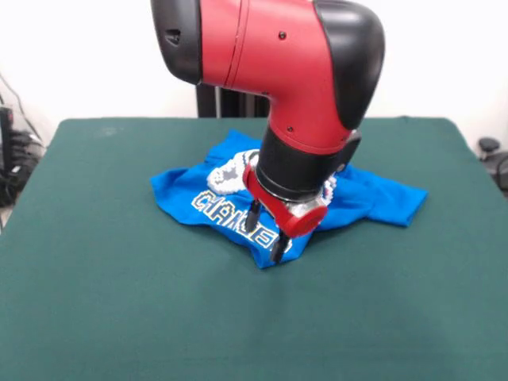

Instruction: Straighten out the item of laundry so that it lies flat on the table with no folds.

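Hovering over the crumpled T-shirt (238, 202), the gripper (266, 235) stands spread above its near corner on the desk (95, 278).

A plain white wall (444, 55) is seen behind the scene, evenly and brightly lit. Dark cables and equipment (14, 151) are seen at the left edge, and a small black object (494, 155) is glimpsed at the right edge.
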Action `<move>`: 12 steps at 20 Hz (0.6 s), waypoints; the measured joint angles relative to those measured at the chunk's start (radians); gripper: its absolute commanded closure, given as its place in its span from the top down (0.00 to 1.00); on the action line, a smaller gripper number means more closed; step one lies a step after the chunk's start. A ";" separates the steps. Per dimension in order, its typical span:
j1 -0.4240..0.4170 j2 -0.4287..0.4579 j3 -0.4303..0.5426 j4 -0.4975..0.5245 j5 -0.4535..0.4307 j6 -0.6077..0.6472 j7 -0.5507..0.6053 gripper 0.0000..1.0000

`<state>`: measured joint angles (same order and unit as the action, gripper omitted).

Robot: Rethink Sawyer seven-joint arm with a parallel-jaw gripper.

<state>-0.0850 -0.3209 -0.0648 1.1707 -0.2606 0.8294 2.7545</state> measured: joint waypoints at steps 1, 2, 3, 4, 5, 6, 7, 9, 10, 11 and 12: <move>0.000 0.000 0.000 -0.002 0.000 0.009 0.000 1.00; -0.001 -0.001 0.000 -0.004 0.000 0.019 0.000 1.00; -0.001 -0.001 0.000 -0.005 0.000 0.025 0.000 1.00; -0.003 -0.002 0.000 -0.008 -0.001 0.050 0.000 1.00; -0.004 -0.002 0.000 -0.010 -0.001 0.063 0.000 1.00; -0.007 -0.001 0.000 -0.011 -0.001 0.083 0.000 1.00; -0.009 -0.001 0.000 -0.012 -0.001 0.096 0.000 1.00; -0.017 0.000 0.000 -0.013 0.000 0.123 0.000 1.00; -0.023 0.001 0.001 -0.013 0.000 0.136 0.000 1.00; -0.028 0.002 0.001 -0.013 0.000 0.143 0.000 1.00; -0.031 0.002 0.001 -0.013 0.001 0.147 0.000 1.00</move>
<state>-0.1162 -0.3188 -0.0635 1.1574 -0.2597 0.9769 2.7545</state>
